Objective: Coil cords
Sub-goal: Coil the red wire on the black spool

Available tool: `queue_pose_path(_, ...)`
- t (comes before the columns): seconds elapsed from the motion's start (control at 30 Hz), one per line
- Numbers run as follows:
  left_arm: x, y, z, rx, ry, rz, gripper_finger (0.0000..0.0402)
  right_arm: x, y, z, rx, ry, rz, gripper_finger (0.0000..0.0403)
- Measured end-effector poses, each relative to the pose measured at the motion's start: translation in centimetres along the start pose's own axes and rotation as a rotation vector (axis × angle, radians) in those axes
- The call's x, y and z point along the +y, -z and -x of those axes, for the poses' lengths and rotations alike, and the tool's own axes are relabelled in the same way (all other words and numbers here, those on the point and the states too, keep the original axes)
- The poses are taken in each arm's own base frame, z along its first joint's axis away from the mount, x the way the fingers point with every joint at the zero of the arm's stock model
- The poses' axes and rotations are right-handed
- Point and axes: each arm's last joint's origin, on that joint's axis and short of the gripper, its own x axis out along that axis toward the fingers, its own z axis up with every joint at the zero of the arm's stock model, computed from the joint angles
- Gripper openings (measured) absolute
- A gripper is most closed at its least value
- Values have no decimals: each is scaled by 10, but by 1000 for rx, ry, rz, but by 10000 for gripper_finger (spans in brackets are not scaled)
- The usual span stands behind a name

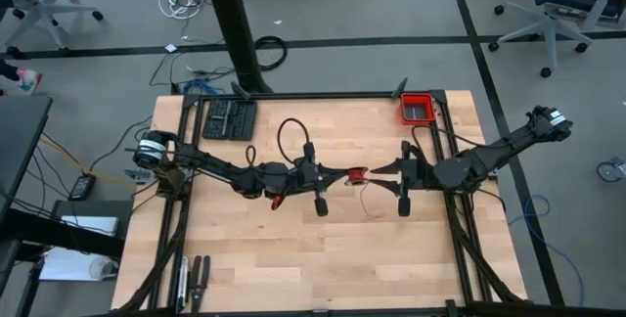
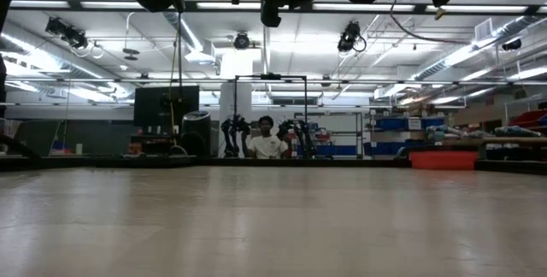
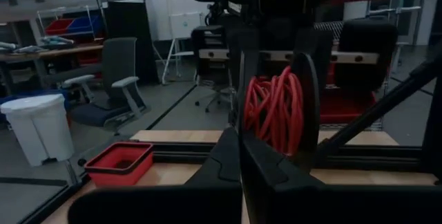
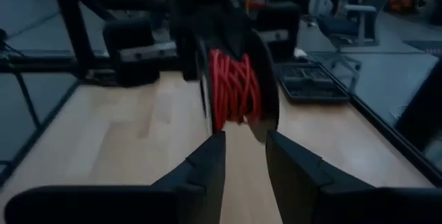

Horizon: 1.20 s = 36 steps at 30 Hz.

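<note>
The left hand is seen above the middle of the worktop, clamped on the thin rim of a dark spool, on which the red cord is wound. In the left wrist view the spool's rim is pinched between the two dark fingers, the cord's strands looped upright and held clear of the wood. The right hand is stretched in from the right edge and faces the left hand tip to tip, just beside the spool. Its fingers are seen spread apart in the right wrist view, with bare worktop showing between them; the spool lies just beyond their tips and is not gripped by them.

Both arms are laid out nearly in one line across the middle of the worktop. A thicker black cable loop is seen just behind the left arm, toward the far edge. A dark tray of small parts rests near the far left corner, and a red bin sits at the far right corner. Some dark tools lie at the near left corner.

In the low view only the undersides of the arms are visible at the top, and a person is seated in the room beyond the far edge.
</note>
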Motion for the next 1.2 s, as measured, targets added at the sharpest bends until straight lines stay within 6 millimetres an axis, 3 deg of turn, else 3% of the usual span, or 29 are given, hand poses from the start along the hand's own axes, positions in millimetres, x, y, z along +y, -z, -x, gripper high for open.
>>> queue_pose_path(0.43, 2, -3, 0, -11, -8, 8, 0, -5, 6, 4, 55, 40, 17, 103)
queue_pose_path(0.63, 1, -7, 1, -19, 48, 4, 0, -8, -3, 11, -13, 38, 23, 98)
queue_pose_path(0.83, 4, -6, 0, -19, 78, 22, 0, -5, -14, 13, -114, -74, 29, 96)
queue_pose_path(1.2, 9, -6, -2, -26, 78, 56, 0, 1, -16, 5, -145, -111, 43, 93)
